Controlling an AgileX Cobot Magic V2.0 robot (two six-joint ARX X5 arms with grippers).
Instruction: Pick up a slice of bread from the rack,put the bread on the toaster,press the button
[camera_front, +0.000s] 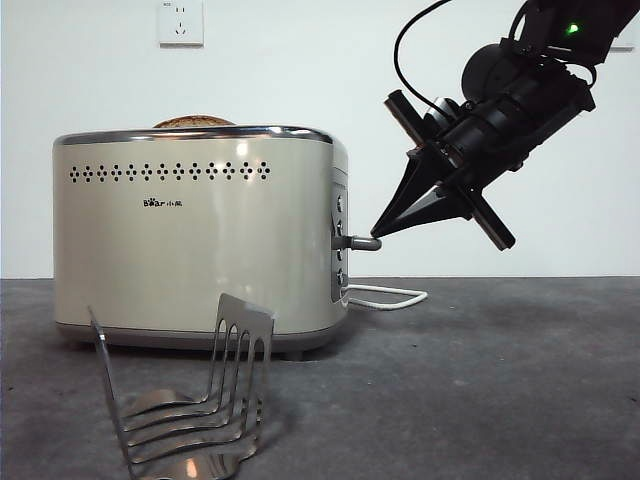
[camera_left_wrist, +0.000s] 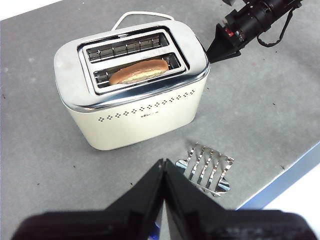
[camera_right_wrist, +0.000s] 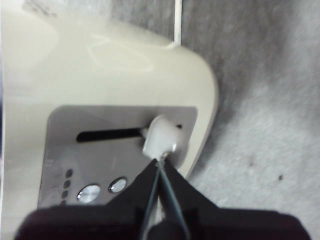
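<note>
The cream toaster (camera_front: 200, 240) stands on the grey table, and the slice of bread (camera_left_wrist: 139, 71) sits in one of its two top slots, its brown crust just above the rim (camera_front: 195, 121). The silver rack (camera_front: 185, 395) stands empty in front of the toaster, seen also in the left wrist view as rack (camera_left_wrist: 207, 167). My right gripper (camera_front: 380, 229) is shut, its tips (camera_right_wrist: 160, 162) touching the button, a pale lever knob (camera_right_wrist: 161, 137) on the grey side panel. My left gripper (camera_left_wrist: 164, 162) is shut and holds nothing, high above the table in front of the toaster.
A white power cord (camera_front: 390, 295) loops out behind the toaster's panel side. Two small round silver knobs (camera_right_wrist: 90, 192) sit on the panel beside the lever slot. The table edge (camera_left_wrist: 280, 180) runs close beyond the rack.
</note>
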